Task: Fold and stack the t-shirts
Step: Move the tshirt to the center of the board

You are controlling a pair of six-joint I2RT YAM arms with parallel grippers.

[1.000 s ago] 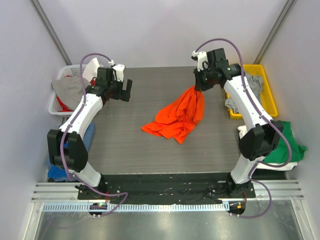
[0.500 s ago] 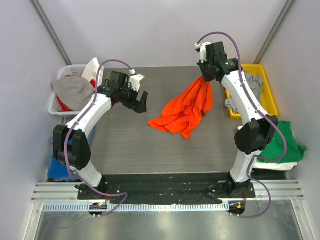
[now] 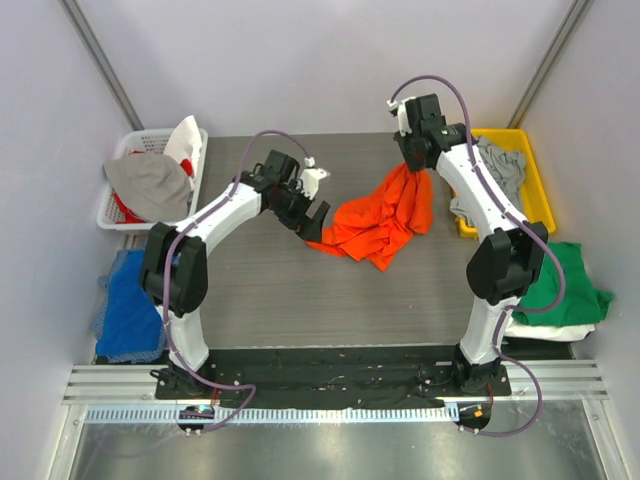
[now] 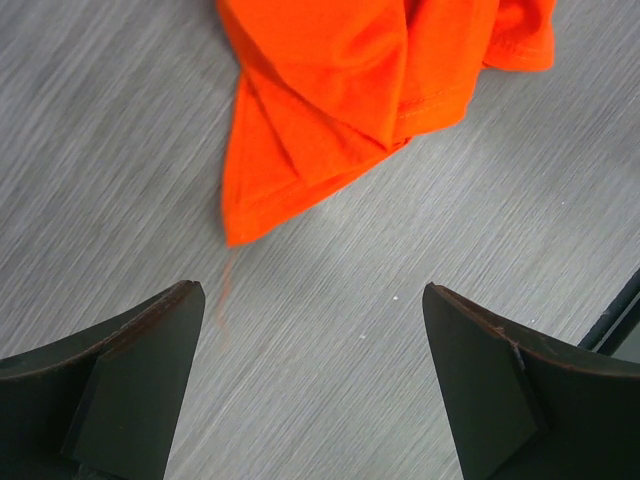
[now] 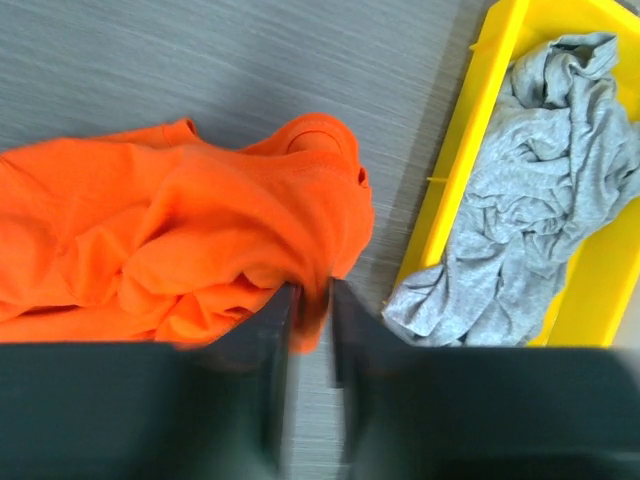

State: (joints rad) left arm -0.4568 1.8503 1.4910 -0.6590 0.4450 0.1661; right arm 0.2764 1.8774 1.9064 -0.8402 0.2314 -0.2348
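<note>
The orange t-shirt (image 3: 378, 215) is bunched on the counter (image 3: 250, 290), right of the middle and toward the far edge. Its far end is drawn up to the right end effector (image 5: 312, 295), whose fingers are closed narrowly on a fold of the cloth. The left end effector (image 4: 312, 288) is held wide apart just short of the shirt's left corner, with nothing between its fingers. A grey t-shirt (image 5: 520, 230) is seen in a yellow tray (image 5: 470, 130) by the counter's right edge.

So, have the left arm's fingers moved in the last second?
Yes. The left arm's fingers went right, away from the white basket, and now stand open beside the orange shirt.
</note>
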